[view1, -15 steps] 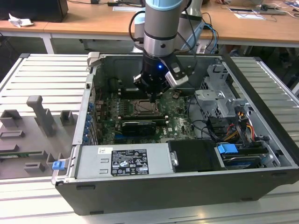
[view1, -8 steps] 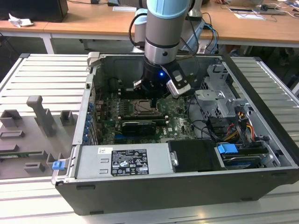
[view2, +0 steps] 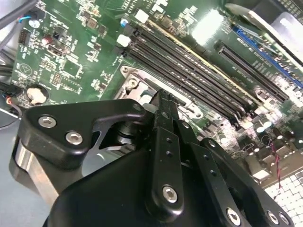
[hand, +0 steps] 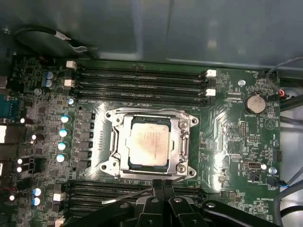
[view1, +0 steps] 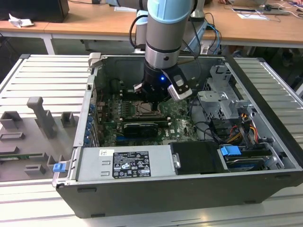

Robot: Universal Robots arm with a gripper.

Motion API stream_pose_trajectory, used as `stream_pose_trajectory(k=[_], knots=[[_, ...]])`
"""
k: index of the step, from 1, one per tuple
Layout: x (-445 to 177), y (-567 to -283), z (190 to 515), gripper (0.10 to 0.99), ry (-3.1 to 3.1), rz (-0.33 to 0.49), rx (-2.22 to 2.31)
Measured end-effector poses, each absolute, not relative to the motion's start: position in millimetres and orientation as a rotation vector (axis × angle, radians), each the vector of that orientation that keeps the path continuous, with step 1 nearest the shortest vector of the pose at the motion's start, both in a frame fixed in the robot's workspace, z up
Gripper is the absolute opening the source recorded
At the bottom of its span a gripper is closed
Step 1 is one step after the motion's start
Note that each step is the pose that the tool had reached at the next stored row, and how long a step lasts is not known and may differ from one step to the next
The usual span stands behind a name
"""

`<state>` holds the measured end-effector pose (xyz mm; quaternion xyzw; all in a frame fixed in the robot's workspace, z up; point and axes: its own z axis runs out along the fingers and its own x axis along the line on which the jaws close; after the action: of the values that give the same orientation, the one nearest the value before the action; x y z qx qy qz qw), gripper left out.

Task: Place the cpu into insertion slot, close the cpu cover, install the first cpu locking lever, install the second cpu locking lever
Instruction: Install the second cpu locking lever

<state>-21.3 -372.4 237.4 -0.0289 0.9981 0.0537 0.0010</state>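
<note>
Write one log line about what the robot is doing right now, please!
stage: cpu seated in socket | cpu cover closed over it | gripper at socket edge, jaws shut, holding nothing | site: motherboard

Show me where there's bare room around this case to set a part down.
Free: the ribbed table on the exterior view's left of the case, behind the grey fixtures; also the strip on its right. Crowded: inside, the gripper sits beside the cpu, ringed by memory slots and cables.

Silver-tan cpu (hand: pixel 148 145) seated flat in socket, silvery cpu cover (hand: pixel 182 142) closed around it
</note>
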Motion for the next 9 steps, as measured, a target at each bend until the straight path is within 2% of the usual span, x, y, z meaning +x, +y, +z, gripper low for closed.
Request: stream_pose_trajectory(k=[9], knots=[[-55.3,-378.1,231.2,0.106,3.131,0.200,-0.097]])
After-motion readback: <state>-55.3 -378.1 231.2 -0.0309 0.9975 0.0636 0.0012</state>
